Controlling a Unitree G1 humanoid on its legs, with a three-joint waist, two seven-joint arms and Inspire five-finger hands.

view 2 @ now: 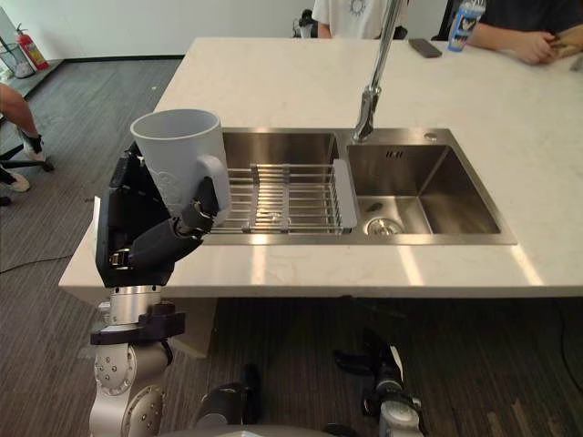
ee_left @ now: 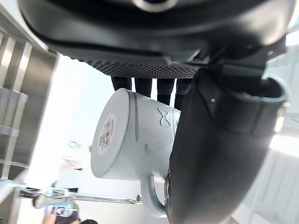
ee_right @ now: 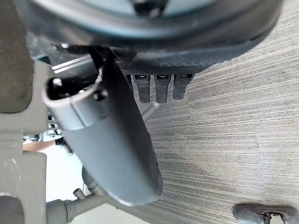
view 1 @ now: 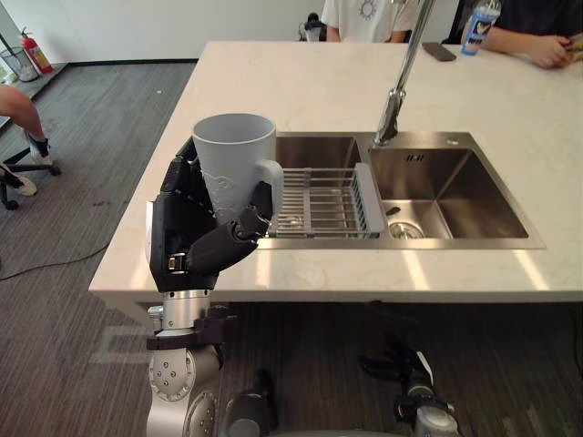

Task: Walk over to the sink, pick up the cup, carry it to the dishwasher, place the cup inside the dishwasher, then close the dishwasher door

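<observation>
- Dark right hand [view 1: 402, 369] hangs low in front of the bench's near edge, below bench level. Its fingers are relaxed and straight and hold nothing.
- Left hand [view 1: 196, 232] is raised before the near edge, towards the near left corner. It is curled round the cup [view 1: 232, 159], with the thumb across the lower body on the near side and the fingers wrapped behind.
- Cup is clear of the bench [view 1: 319, 86] and carried wholly by the left hand, above and slightly beyond the palm. Its long axis stands upright, mouth up and base down; the left wrist view shows the base with a label. The handle points to the robot's right, towards the sink [view 1: 455, 196].
- Judgement: pick-up is complete and the carry to the dishwasher is the step in hand. The left hand alone governs the cup. Because the grip is low on the body, the tall upper part could tip during a turn.
- A wire rack [view 1: 319, 200] spans the sink's left basin, just beyond the cup.
- The tap [view 1: 393, 105] rises from the sink's far rim.
- Seated persons [view 1: 369, 18], a bottle [view 1: 478, 27] and a phone [view 1: 439, 51] occupy the far edge, well apart from the cup.
</observation>
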